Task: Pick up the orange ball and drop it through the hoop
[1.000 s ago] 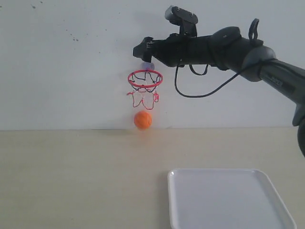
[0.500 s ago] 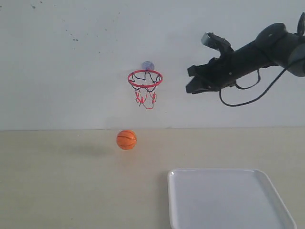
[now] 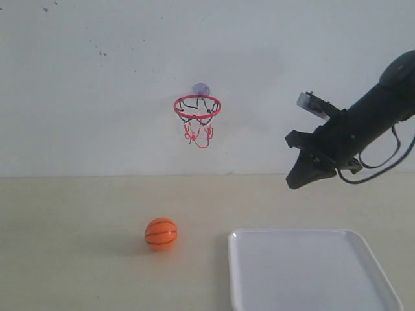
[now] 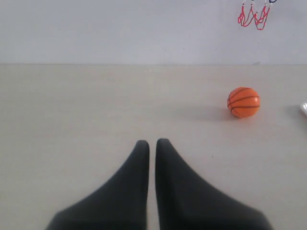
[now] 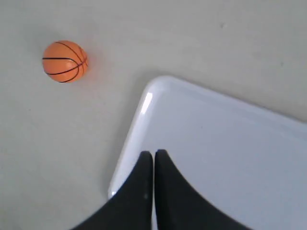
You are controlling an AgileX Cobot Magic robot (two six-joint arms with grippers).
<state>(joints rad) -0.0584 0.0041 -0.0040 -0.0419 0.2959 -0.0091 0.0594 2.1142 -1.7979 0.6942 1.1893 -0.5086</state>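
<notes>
The orange ball [image 3: 161, 234] lies on the beige table, left of the white tray and below-left of the hoop; it also shows as the ball [image 4: 243, 102] and the ball [image 5: 64, 61] in the wrist views. The hoop [image 3: 197, 107] with its red ring and string net hangs on the wall; only the net's lower strands [image 4: 253, 14] reach the left wrist view. My right gripper [image 3: 303, 176] hangs shut and empty in the air, right of the hoop and above the tray [image 5: 230, 143]. My left gripper [image 4: 152, 143] is shut, empty, low over the table, far from the ball.
A white rectangular tray [image 3: 311, 272] occupies the front right of the table. The pale wall [image 3: 97, 84] closes off the back of the table. The right arm's black cable loops beside its wrist.
The ball fell through the net, bounced and rolled forward-left along the table. My right arm swung away from the hoop, rightward and down, ending above the tray.
</notes>
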